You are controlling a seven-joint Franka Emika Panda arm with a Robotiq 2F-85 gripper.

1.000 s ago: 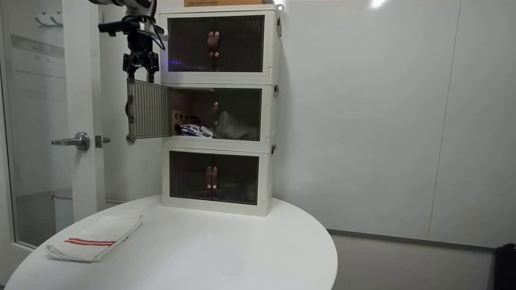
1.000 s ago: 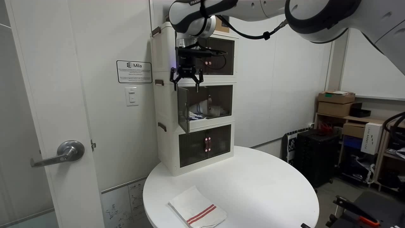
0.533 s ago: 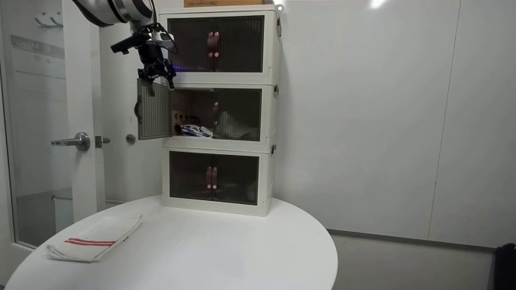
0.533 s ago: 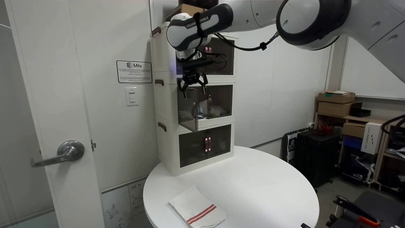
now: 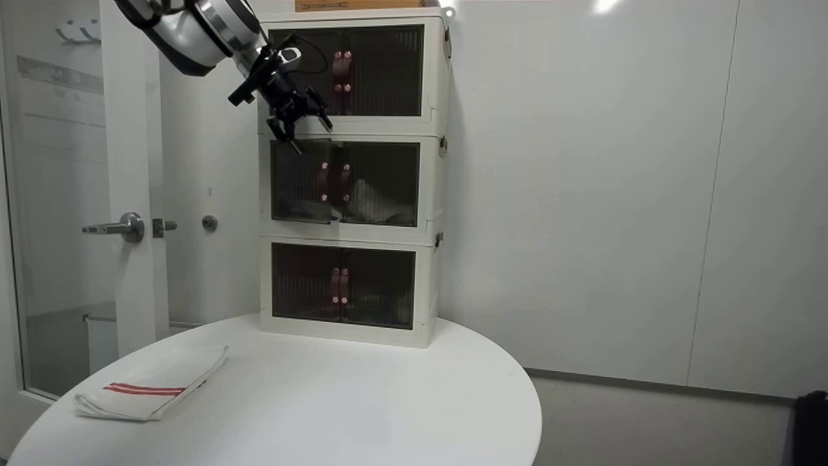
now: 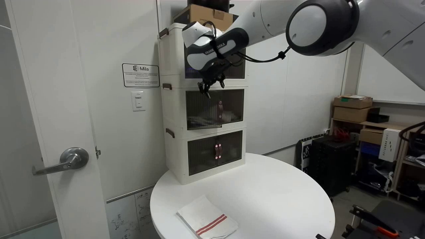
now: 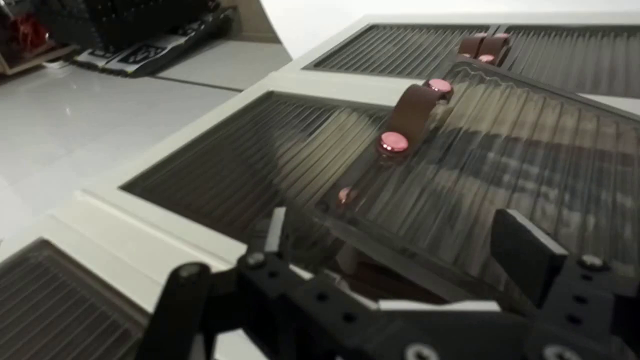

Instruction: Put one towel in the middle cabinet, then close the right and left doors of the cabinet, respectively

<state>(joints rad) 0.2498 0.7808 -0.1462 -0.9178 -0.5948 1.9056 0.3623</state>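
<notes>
Three white tiers [image 6: 172,109] stand stacked on a round table [image 5: 381,401]. Legible in an exterior view only: "Mila" on a wall sign [image 6: 141,75], upper left; "FRANK" and "MIKA" on the arm [image 6: 307,28], upper centre, a strap [image 6: 215,48] between. The towel shows as a pale shape through the right door [image 5: 391,165] of the middle cabinet [image 5: 381,233]. The hand [image 5: 314,138], fingers spread, hangs by the cabinet's upper left; whether it touches the left door [image 5: 297,184] cannot be told. That door stands slightly ajar; the wrist view alone sees in past its top edge, lower centre.
</notes>
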